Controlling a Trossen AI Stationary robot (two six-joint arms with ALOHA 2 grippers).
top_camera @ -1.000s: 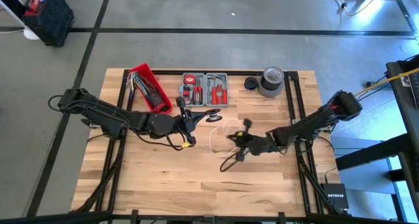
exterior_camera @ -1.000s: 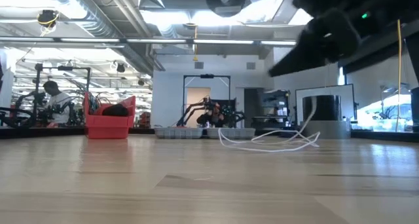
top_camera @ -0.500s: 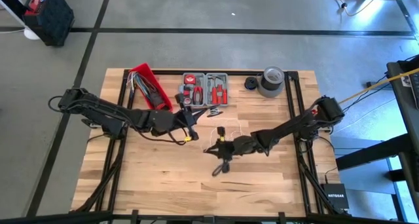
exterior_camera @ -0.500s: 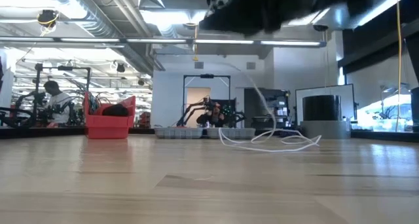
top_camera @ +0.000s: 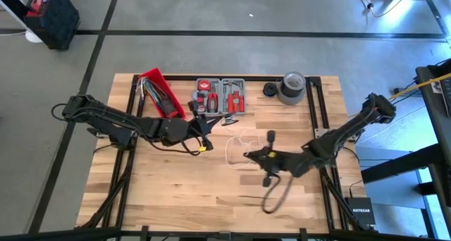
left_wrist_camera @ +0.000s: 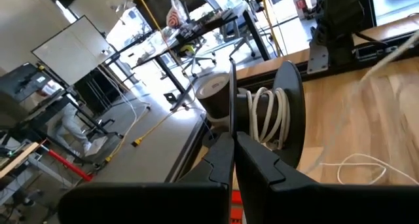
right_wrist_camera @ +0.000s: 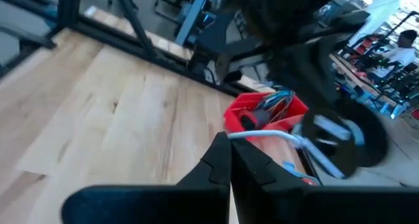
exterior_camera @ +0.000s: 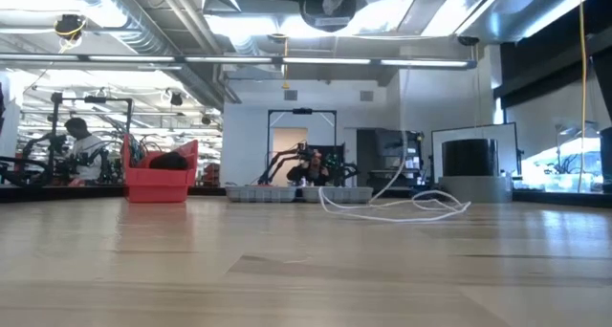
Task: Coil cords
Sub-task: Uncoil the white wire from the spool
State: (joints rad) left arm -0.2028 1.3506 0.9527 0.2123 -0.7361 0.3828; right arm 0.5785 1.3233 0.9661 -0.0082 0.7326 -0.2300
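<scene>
A black spool with white cord wound on it hangs above the table's middle, near the tool case. My left gripper is shut on it. The white cord runs from the spool to my right gripper, which is shut on it above the table's middle right. The rest of the cord lies in loose loops on the wood, and in the low view one strand rises straight up from the loops. My left gripper pinches one thin flange of the spool edge-on between its two fingers, coming nearly level from the table's left. The spool is lifted clear of the table. My right gripper pinches a single strand of the white cord between its fingertips, coming nearly level from the table's right. The strand arcs away from the fingertips toward the spool.
A red bin of wires stands at the far left. A grey tool case, a small black item and a grey tape roll line the far edge. Bare wood spreads along the near side.
My right gripper first went toward the table's left, then came back toward the right and rose, staying shut on the white cord. The strand below it, slanted half a second ago, now stands straight up from the loops on the table.
</scene>
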